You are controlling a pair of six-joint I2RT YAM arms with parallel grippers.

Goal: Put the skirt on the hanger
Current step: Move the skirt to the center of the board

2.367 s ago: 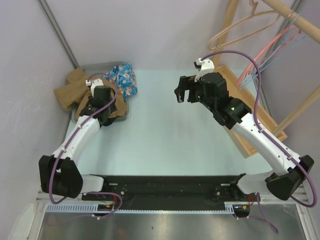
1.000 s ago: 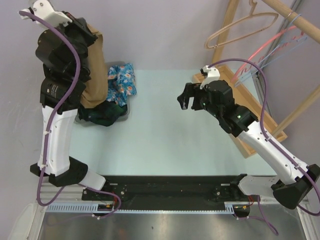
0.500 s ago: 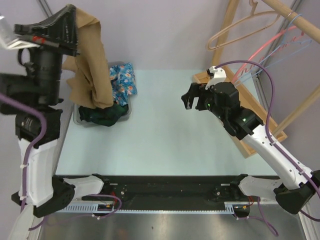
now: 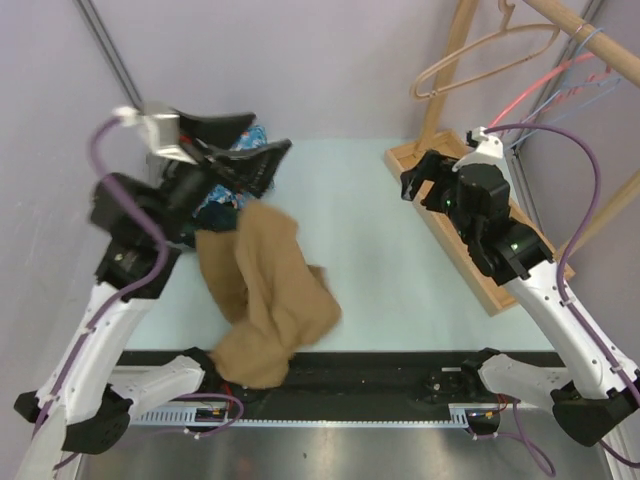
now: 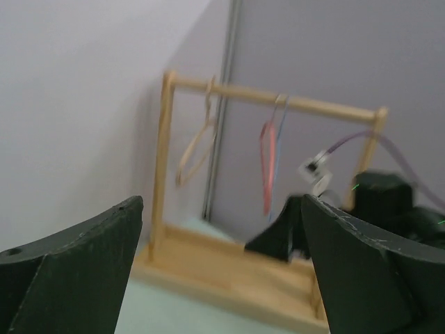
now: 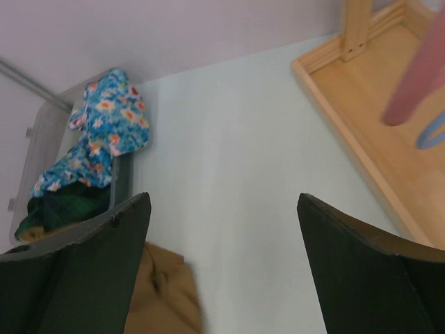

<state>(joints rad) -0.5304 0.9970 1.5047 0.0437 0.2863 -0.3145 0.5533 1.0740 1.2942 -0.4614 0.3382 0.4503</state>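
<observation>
Left pincer (image 5: 221, 200) and right pincer (image 6: 222, 200) are spread wide, holding nothing; the skirt (image 4: 270, 300) is loose by the table's (image 4: 380, 270) near edge, not yet on the hanger (image 4: 480, 55)

Blurred at upper left, the left arm (image 4: 125, 250) rears, left hand (image 4: 265, 138) spread wide; at upper right, the right hand (image 4: 418, 178) gapes on its outstretched arm.

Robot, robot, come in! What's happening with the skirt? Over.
Left pincer open, empty. Right pincer open, empty, by the rack base. Brown skirt loose, near left of table, not on a hanger. Nothing in the way.
</observation>
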